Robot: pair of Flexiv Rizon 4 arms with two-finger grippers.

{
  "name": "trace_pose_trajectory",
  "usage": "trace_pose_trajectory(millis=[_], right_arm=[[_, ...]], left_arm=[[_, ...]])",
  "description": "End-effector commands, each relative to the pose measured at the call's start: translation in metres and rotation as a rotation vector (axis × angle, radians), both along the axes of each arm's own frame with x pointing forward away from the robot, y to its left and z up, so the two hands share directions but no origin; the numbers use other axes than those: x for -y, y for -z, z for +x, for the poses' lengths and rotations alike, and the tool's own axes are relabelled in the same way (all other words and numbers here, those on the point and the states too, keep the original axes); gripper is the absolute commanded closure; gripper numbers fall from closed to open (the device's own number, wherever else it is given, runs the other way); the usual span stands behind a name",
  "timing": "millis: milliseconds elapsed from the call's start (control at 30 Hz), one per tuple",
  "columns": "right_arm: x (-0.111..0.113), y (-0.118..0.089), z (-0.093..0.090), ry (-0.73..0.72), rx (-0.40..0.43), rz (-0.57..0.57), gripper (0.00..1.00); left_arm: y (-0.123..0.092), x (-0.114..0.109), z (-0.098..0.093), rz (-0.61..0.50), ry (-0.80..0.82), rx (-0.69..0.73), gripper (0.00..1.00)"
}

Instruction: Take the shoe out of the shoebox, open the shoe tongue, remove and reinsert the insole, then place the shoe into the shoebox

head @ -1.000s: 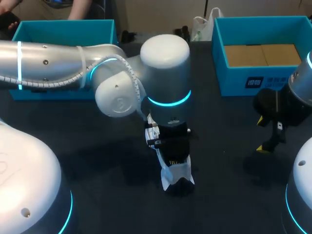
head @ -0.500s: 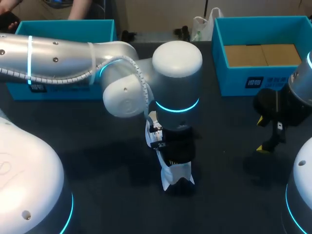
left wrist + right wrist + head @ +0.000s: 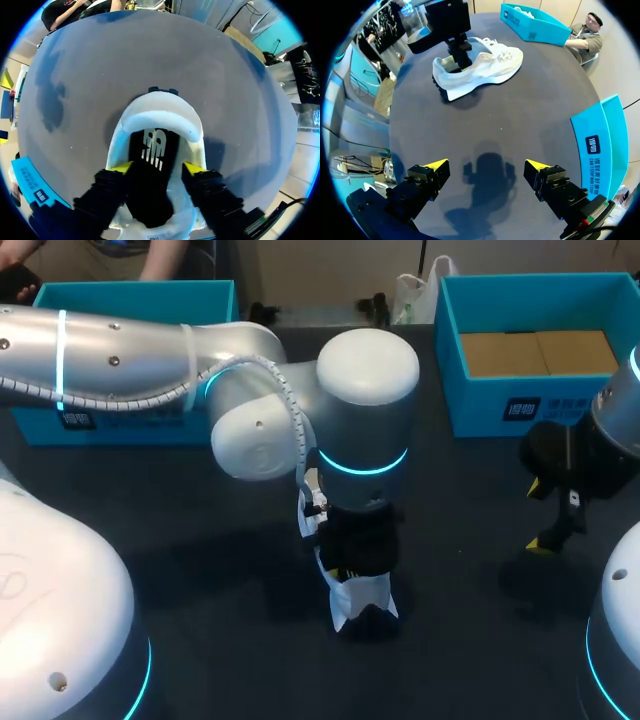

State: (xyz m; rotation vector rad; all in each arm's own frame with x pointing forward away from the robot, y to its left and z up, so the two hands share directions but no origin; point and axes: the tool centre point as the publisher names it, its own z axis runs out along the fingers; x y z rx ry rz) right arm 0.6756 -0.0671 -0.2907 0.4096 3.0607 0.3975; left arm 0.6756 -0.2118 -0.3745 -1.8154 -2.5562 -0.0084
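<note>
Find the shoe (image 3: 362,602) upright on its sole on the table (image 3: 470,480), outside both boxes, just back from the middle of the near edge; read its long axis as running from near edge to far edge, heel toward the near edge, toe hidden under the left arm in the head view; see the left gripper (image 3: 157,169) straight above it, pointing down into the shoe's mouth, fingers spread across the shoe's width, one yellow tip at each side of the collar, the black insole (image 3: 152,150) lying between them; no telling of any press on the insole's edges or the lining, so take the fingers as parted rather than pinching; from the left wrist, heel collar just ahead of the fingertips, tongue back under the wrist, so probably best to start any pull on the insole at the heel end and draw it up and out; judge the step in hand as the insole work, with the return to a box not yet done; note the right gripper (image 3: 486,165) well apart near the right edge, hovering over bare tabletop, fingers wide apart and holding nothing, the shoe ahead of it and side-on; count the left arm as by far the nearer; mind the left shoebox (image 3: 130,300) at the far left corner and the right shoebox (image 3: 480,400) at the far right corner, both well away from the shoe.
</note>
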Motion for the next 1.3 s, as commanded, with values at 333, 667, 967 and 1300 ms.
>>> trace_pose_trajectory(millis=[333,667,967,1300], right_arm=[[-0.001,0.001,-0.001,0.001,0.001,-0.003,0.0],[-0.001,0.001,-0.001,0.001,0.001,-0.003,0.0],[-0.001,0.001,-0.001,0.001,0.001,-0.003,0.0],[-0.001,0.001,-0.001,0.001,0.001,-0.003,0.0]], left_arm=[[-0.013,-0.006,0.01,-0.048,0.014,0.001,0.0],[-0.024,-0.006,0.014,-0.069,0.032,0.003,0.0],[-0.028,-0.005,0.031,-0.071,0.031,0.001,0.0],[-0.033,-0.008,0.042,-0.085,0.032,-0.017,0.0]])
